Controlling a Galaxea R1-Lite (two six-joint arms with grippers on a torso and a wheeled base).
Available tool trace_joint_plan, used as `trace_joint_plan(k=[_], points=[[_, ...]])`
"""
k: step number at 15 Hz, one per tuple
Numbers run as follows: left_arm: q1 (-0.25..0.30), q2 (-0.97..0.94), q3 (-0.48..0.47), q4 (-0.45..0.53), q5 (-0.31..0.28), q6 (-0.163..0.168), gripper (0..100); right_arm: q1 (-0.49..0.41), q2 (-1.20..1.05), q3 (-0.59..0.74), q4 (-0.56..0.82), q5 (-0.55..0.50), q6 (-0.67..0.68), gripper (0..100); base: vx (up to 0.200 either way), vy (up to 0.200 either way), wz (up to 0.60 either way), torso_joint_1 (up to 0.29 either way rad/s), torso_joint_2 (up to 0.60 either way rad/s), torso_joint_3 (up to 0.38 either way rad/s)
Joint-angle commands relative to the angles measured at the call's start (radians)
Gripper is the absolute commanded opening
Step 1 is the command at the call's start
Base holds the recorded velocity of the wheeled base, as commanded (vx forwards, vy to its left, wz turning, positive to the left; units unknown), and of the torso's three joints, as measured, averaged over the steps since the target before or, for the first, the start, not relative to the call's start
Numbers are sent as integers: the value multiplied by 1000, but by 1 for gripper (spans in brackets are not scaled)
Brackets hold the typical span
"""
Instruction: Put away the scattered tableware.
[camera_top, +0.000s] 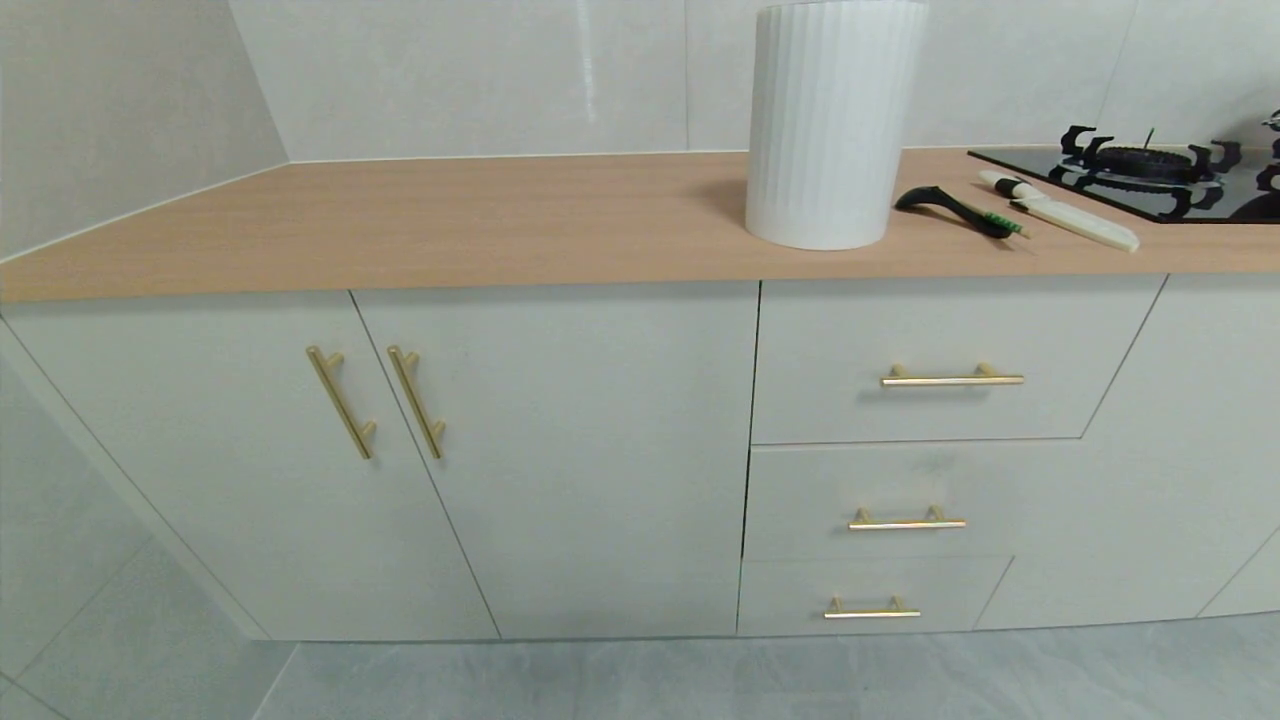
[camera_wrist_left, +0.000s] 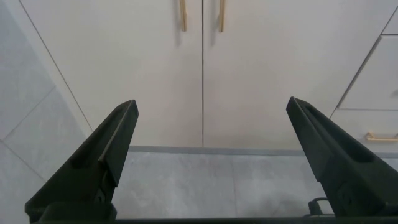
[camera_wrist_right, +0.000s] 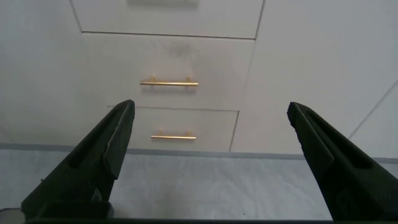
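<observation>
My left gripper (camera_wrist_left: 210, 106): I am hanging it low in front of the 2 cupboard doors (camera_wrist_left: 124, 62), fingers spread wide, carrying nothing.
My right gripper (camera_wrist_right: 210, 106): I am facing it at the stack of drawers (camera_wrist_right: 168, 62), likewise released and empty.
Floor (camera_top: 600, 680): grey, matt tiles are running under the cupboard front.
Cupboard front: flat pale panels are carrying slim brass bar handles, upright on the doors and level on the 3 drawers.
Counter (camera_top: 450, 220): smooth wood-grain board.
White container (camera_top: 825, 130): a tall ribbed cylinder is standing upright on the counter. It looks like the holder for the tableware, though I cannot see inside it.
Peeler (camera_top: 955, 208): it is lying flat just beside the container, with a curved black handle and a green part at the head. I am judging it light and stiff, and I am planning to pinch the handle across its width, clear of the head.
Knife (camera_top: 1065, 215): it is lying flat just beyond the peeler, pale and long, with a rounded handle at the far end. I am expecting it to be light, slick and possibly brittle, so I am choosing the handle and avoiding the blade.
Hob (camera_top: 1150, 170): glossy black glass with cast black pan supports, near the knife.
</observation>
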Motion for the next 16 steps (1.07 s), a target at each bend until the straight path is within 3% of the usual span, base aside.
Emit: trace_joint_plan(k=[1, 5, 9, 12, 16], points=[[1, 0, 0, 0, 1, 0, 100, 17, 123, -172, 1, 103, 110, 100, 0, 0, 0, 0, 0, 0], [1, 0, 0, 0, 1, 0, 100, 20, 543, -312, -2, 202, 109, 100, 0, 0, 0, 0, 0, 0], [1, 0, 0, 0, 1, 0, 100, 48, 1057, -524, -5, 190, 55, 100, 0, 0, 0, 0, 0, 0], [1, 0, 0, 0, 1, 0, 100, 65, 1316, -632, -21, 187, 54, 100, 0, 0, 0, 0, 0, 0], [1, 2, 0, 0, 1, 0, 100, 89, 1628, -646, -248, 158, 41, 100, 0, 0, 0, 0, 0, 0]])
